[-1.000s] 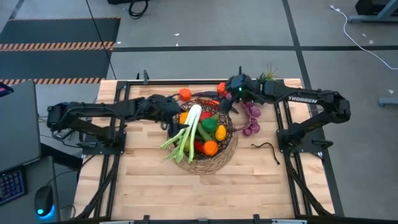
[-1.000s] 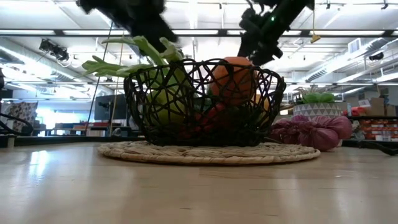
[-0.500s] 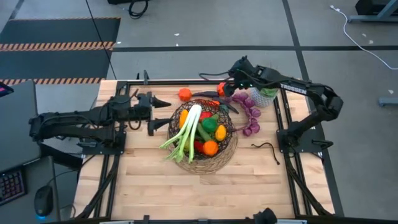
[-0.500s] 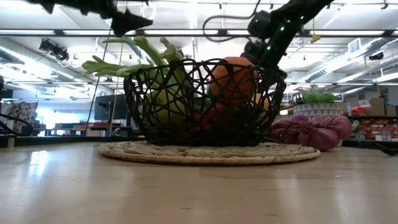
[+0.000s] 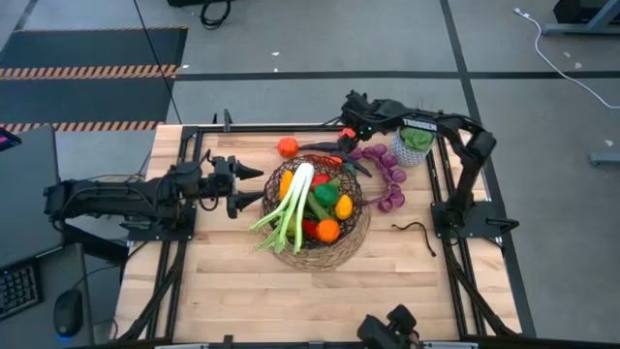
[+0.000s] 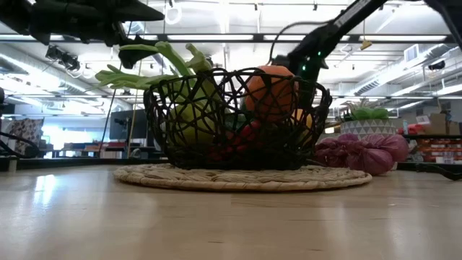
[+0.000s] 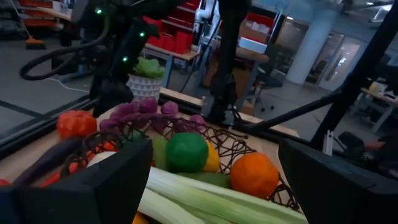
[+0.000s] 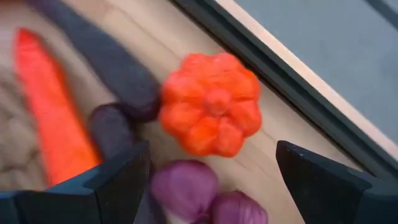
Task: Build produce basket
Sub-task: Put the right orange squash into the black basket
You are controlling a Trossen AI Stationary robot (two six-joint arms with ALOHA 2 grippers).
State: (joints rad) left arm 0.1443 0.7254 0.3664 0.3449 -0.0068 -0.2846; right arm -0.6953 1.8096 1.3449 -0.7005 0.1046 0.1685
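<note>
Dark openwork wire basket (image 5: 360,221) on tan wicker base holds leek (image 5: 295,199), oranges, peppers; purple onions (image 5: 387,174) lie beside it

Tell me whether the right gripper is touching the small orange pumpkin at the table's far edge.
Apart. In the right wrist view, the pumpkin sits between and beyond the open right gripper, with bare table showing on its right.

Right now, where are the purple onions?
In the high view the purple onions lie on the table just right of the basket, below the white-potted plant, under the right gripper's arm.
</note>
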